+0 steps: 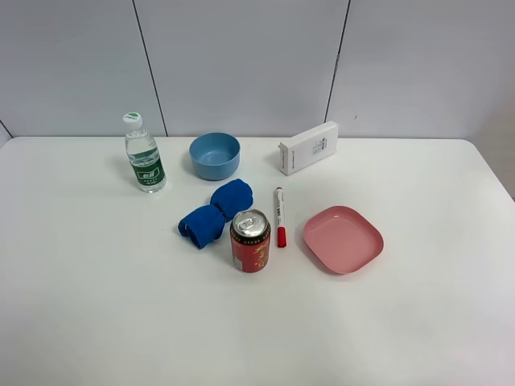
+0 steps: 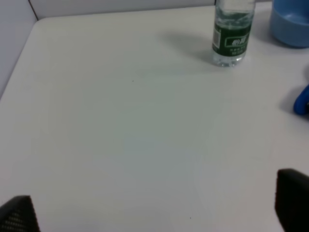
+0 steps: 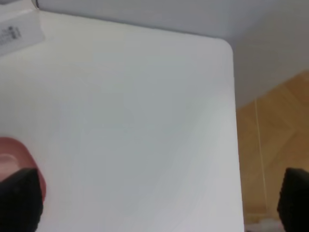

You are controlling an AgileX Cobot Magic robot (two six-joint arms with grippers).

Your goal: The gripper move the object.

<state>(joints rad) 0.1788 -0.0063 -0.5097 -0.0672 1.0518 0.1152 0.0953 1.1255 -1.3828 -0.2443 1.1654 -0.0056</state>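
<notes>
White table (image 1: 96,305) holds marker pen (image 1: 279,215) with unreadable print; both tools' fingers spread apart

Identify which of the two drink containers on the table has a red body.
The soda can beside the marker pen: red with a silver top. The water bottle is clear, green-labelled.

The pen (image 1: 279,215) is a slim white marker with a red cap, a small red tip at its other end and dark print along the barrel. It lies flat on the white table (image 1: 96,305), capped, roughly lengthwise toward the back wall, with the cap at the near end. It lies just right of the red can (image 1: 250,241), apart from it, the cap level with the can's top.
</notes>
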